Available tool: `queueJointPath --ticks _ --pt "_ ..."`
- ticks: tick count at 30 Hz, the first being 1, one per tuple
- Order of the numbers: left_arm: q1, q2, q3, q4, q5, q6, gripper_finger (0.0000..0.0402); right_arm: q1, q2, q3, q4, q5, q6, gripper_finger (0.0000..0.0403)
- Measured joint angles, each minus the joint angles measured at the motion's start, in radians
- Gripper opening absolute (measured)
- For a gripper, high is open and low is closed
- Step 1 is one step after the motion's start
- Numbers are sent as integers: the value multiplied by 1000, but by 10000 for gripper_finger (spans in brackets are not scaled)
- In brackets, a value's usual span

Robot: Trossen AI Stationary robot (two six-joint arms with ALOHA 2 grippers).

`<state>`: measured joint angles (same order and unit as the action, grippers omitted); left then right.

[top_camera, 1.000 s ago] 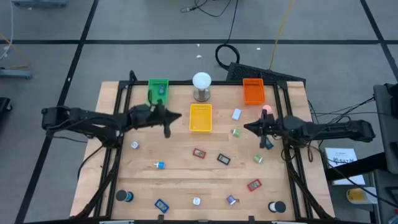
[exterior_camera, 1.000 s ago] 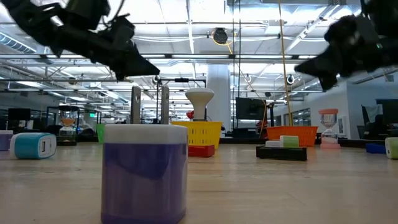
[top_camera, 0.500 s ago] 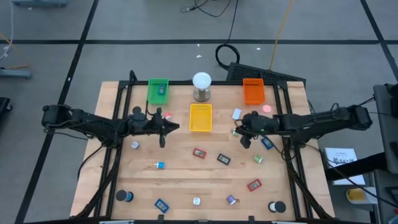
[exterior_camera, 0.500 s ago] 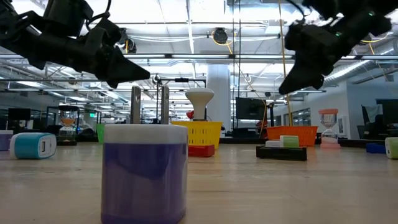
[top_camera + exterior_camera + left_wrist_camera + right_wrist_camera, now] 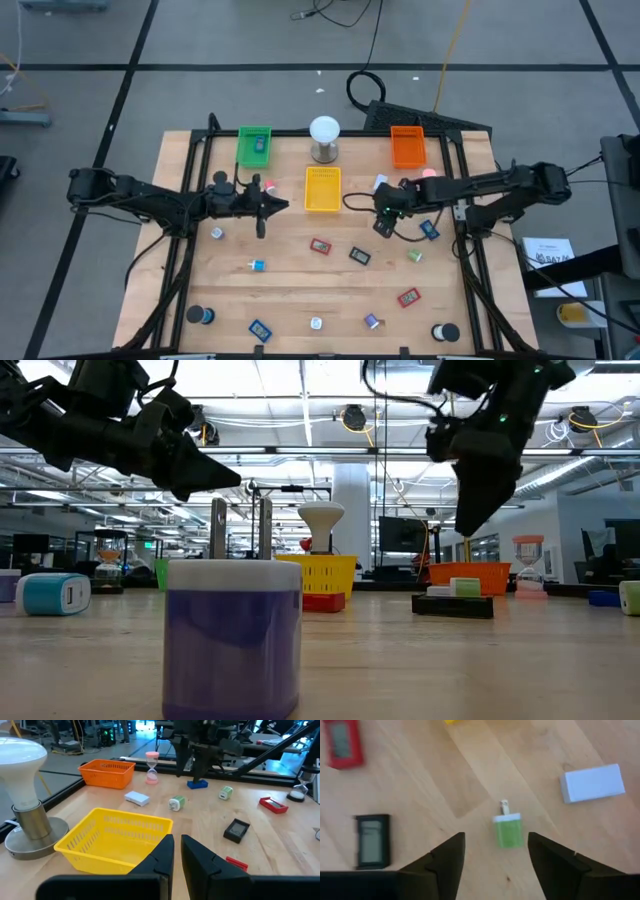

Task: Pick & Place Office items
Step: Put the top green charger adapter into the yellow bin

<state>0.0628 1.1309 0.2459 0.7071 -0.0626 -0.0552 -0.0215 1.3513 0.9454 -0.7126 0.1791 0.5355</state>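
A small green-and-white plug [image 5: 508, 831] lies flat on the table nearer than the orange tray and slightly to its left, also seen from above [image 5: 379, 212]. My right gripper [image 5: 495, 854] hangs over it, pointing down, open, with a finger on either side of it and touching nothing. Near it lie a pale blue-white block [image 5: 592, 782], a red piece [image 5: 341, 745] and a dark piece [image 5: 371, 841]. My left gripper [image 5: 265, 207] hovers left of the yellow tray [image 5: 322, 189], pointing toward the table's right edge, fingers [image 5: 177, 852] together and empty.
A green tray [image 5: 255, 146], an orange tray [image 5: 407, 146] and a white-domed metal cylinder [image 5: 324, 138] stand along the far side. Loose items are scattered over the near half: a red piece [image 5: 408, 297], black rolls [image 5: 203, 316] [image 5: 446, 332], a blue piece [image 5: 430, 230], a purple plug [image 5: 232, 635].
My right gripper has gone toward the table's left edge, from beside the blue piece to above the green plug, and has tipped to point down. My left gripper has shifted a little toward the near edge, then kept still.
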Motion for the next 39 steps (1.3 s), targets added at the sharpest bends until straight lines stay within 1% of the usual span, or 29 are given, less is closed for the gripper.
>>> queueJointPath --ticks 1,6,10,17,22,30,34,36,39 --pt "0 0 0 0 0 -4 37 -11 17 9 -7 -4 -3 221" --pt "0 0 0 0 1 -7 37 -79 92 17 5 -99 -52 228" --pt "0 0 0 0 1 -8 37 -128 146 17 12 -106 -90 228" --pt "0 0 0 0 1 -8 37 -150 206 17 51 -183 -149 222" --pt "0 0 0 0 1 -8 37 -150 229 17 49 -182 -150 200" --pt "0 0 0 -2 1 -25 37 -149 301 17 51 -182 -155 169" --pt "0 0 0 -8 1 -26 37 -148 294 16 71 -174 -160 141" --pt "0 0 0 -8 1 -27 37 -142 287 16 96 -153 -163 126" --pt "-5 0 0 -9 1 -33 37 -113 262 16 125 -108 -166 124"
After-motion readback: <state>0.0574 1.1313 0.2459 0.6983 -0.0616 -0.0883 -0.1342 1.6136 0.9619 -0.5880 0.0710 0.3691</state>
